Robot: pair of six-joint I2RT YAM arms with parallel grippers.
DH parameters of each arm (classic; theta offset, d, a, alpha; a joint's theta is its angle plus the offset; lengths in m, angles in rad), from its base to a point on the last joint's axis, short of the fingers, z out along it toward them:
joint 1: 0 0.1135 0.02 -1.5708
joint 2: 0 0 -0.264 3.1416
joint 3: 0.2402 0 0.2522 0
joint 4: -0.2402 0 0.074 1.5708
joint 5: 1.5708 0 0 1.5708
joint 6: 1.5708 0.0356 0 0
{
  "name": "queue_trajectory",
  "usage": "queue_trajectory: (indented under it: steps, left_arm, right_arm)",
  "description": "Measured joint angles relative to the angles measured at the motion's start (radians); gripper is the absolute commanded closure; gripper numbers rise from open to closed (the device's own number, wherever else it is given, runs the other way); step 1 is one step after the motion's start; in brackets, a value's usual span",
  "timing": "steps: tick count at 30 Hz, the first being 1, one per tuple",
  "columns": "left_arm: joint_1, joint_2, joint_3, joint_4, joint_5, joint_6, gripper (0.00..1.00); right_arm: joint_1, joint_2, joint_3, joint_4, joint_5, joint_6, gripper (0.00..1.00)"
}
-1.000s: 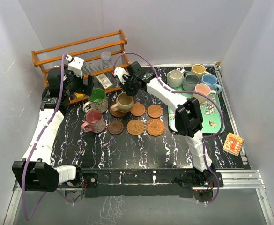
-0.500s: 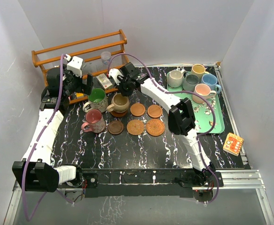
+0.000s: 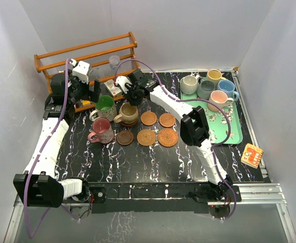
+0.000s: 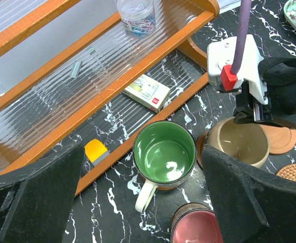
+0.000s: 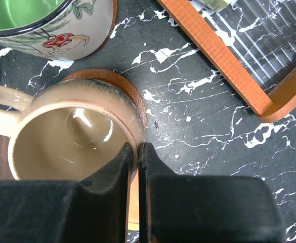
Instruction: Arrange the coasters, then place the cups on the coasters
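right gripper point(image 5: 136, 149) has its fingers pinched shut on the rim of the tan mug point(image 5: 67, 136), one finger inside and one outside. the mug sits over a brown wood coaster point(image 5: 110, 78), a bit off centre toward the near side; cannot tell if the base is fully down. step looks like setting this third mug on its coaster. next move as i judge it: make sure the mug is seated, let go of the rim, lift straight up, then go to the teal tray point(image 3: 236, 134) for another cup. left gripper point(image 4: 143, 154) hangs with fingers wide apart and empty above the green mug point(image 4: 164, 152), which looks already on a coaster. maroon mug point(image 3: 102, 129) is just in front of it. five empty coasters point(image 3: 149, 118) lie to the right in two rows. five mugs point(image 3: 206, 89) wait on the tray. in the way: green mug just beside the tan one, wooden rack point(image 3: 87, 55) right behind, and the two grippers close together. small box point(image 4: 146, 92) and clear cup point(image 4: 136, 15) sit on the rack.
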Motion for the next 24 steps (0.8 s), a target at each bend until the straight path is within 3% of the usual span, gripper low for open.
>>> queue_trajectory:
  steps: [10,24]
  left_arm:
    - [0.001,0.0,-0.011,0.005,0.002,-0.001,0.01]
    - [0.005,-0.002,-0.014,0.006,0.014,-0.003,0.01]
  right_arm:
    - [0.007,0.003,0.002,-0.003,0.014,0.0,0.99]
    - [0.017,0.005,0.012,0.002,0.022,0.008,0.86]
